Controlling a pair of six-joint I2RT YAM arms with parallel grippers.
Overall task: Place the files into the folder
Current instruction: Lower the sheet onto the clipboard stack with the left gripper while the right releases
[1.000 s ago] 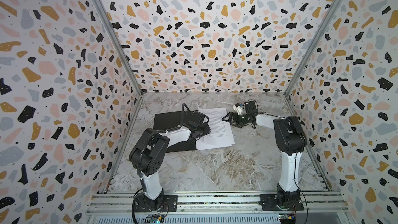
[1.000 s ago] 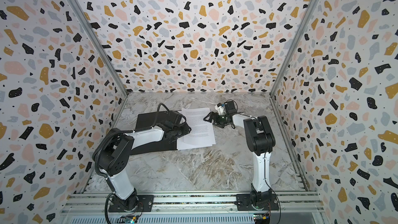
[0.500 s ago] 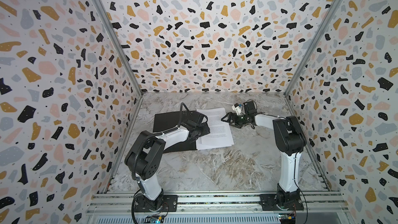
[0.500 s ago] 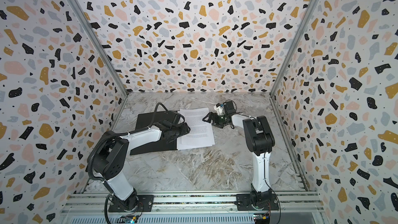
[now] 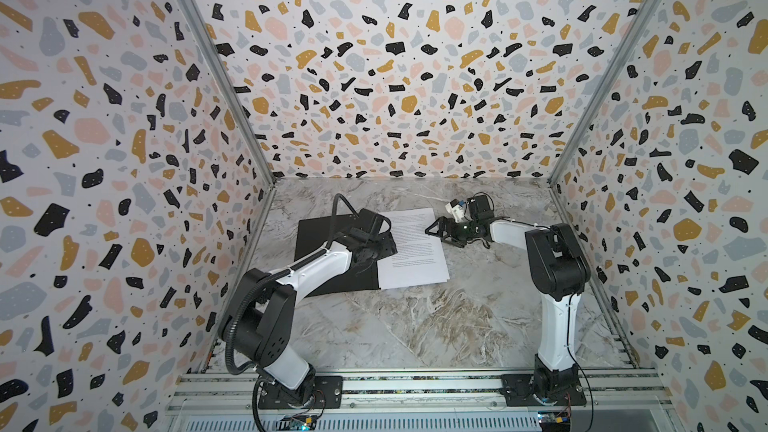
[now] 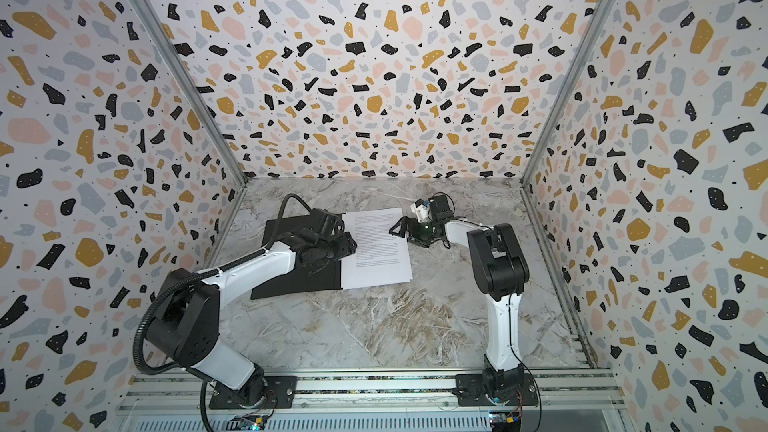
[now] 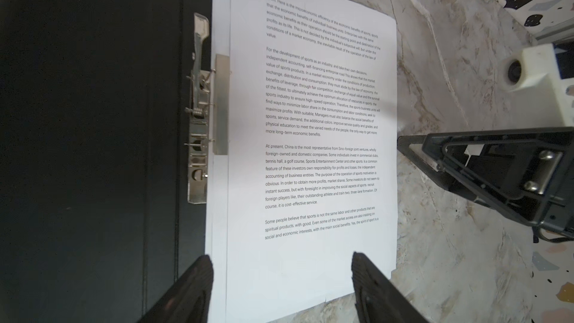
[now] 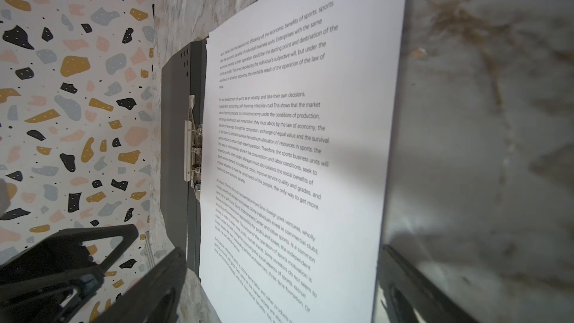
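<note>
And here's the folder [image 5: 320, 238], lying open on the marble table [image 5: 415, 326], black inside facing up, a touch toward 9 o'clock of centre in both top views. The files [image 5: 415, 251] sit flat on its 3 o'clock half, printed text sheet [image 7: 310, 119] on top, with the rim of another sheet peeking out beneath on the spine side! A metal lever clip [image 7: 198, 113] runs along the spine, its flat bar [image 7: 221, 104] standing raised off the sheets. The left gripper [image 7: 281, 256] reaches in from 8 o'clock over the files' 9 o'clock side, fingers [image 7: 192, 287] parted, nothing between them; whether the tips touch paper I can't tell. At 3 o'clock of the files, the right gripper [image 5: 432, 229] points at the outer edge, tip just beside it, spread wide, holding nothing
</note>
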